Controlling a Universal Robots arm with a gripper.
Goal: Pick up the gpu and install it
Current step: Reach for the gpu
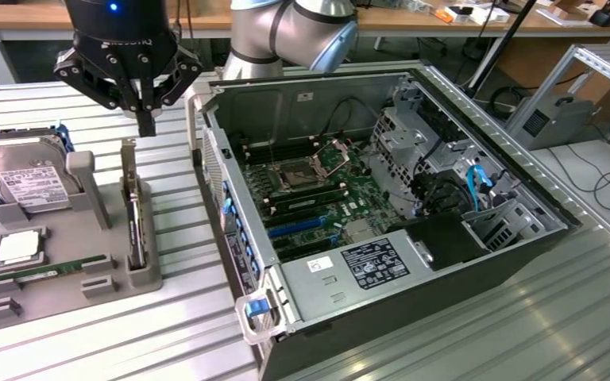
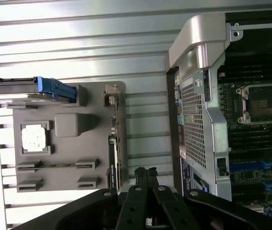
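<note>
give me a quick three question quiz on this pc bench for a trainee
1. True or false: the hand is shut with nothing in it.
2. The gpu stands on edge in: A the gray holder; B the computer case; C the hand.
3. Fill in: the hard drive sits to the exterior view's ____ of the gpu.

Key: 1 true; 2 A; 3 left
</note>
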